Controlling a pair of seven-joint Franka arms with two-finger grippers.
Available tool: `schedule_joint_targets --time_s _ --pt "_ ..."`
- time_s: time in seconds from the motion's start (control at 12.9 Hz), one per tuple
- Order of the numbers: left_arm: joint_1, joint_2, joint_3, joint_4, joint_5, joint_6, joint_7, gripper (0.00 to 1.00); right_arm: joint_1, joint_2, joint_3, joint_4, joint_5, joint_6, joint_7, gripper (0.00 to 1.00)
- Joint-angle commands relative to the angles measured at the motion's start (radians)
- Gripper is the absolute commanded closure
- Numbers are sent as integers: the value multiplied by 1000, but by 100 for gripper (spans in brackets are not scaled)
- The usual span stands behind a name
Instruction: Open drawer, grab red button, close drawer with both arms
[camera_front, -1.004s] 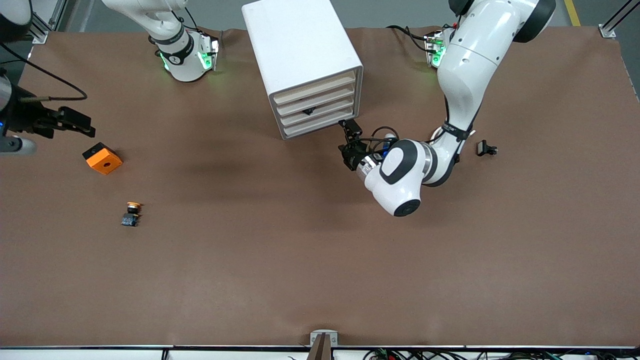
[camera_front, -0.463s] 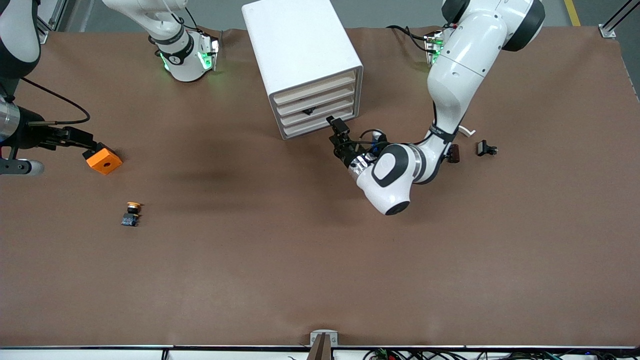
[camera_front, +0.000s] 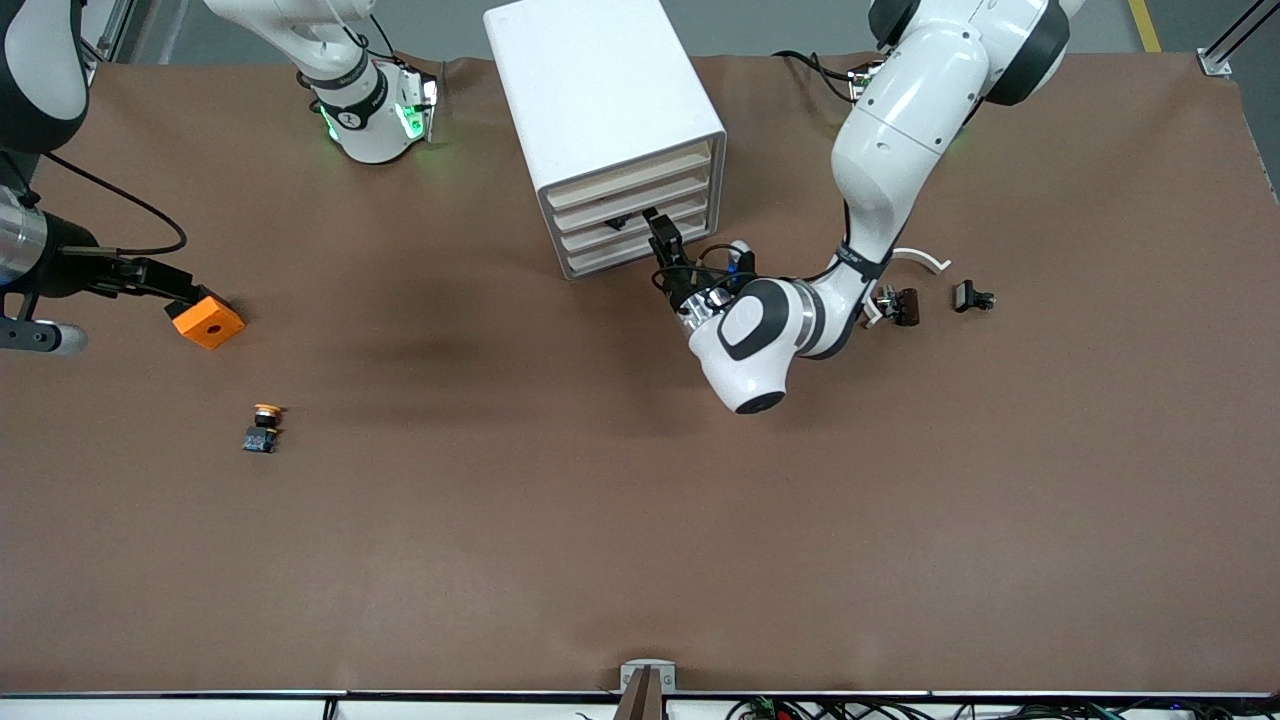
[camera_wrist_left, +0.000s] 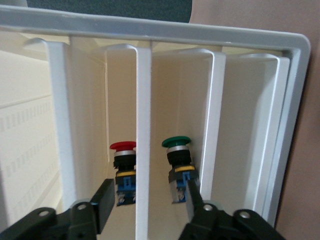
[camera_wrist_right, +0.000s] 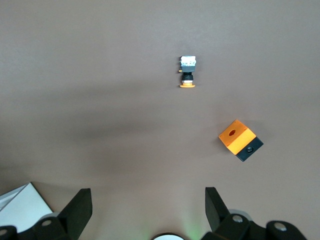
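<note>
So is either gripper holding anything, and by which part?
Nothing yet. The left gripper has its fingers on either side of a drawer front without clamping it; the right gripper hangs open over the table.

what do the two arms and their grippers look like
Both arms are glossy white with rounded links, black bands and round black joint caps. The left arm carries loose black cables at its wrist. The right arm has a base glowing green. The left gripper and right gripper are black with two flat fingers.

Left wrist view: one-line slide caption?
Left end effector at the cabinet front, fingers straddling a drawer edge, red-capped button and green-capped button visible inside.
</note>
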Motion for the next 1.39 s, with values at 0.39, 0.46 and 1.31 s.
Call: schedule_joint_targets --time_s 0.39,0.46,1.31 --pt "-53 18 7 19 -18 -41 -14 64 24 3 6 18 24 -16 129 0" --pt "-55 18 5 19 -18 -41 -13 65 24 3 6 18 24 -17 129 0" --pt "-18 18 0 45 -1 -41 67 100 363 3 12 17 27 31 744 0"
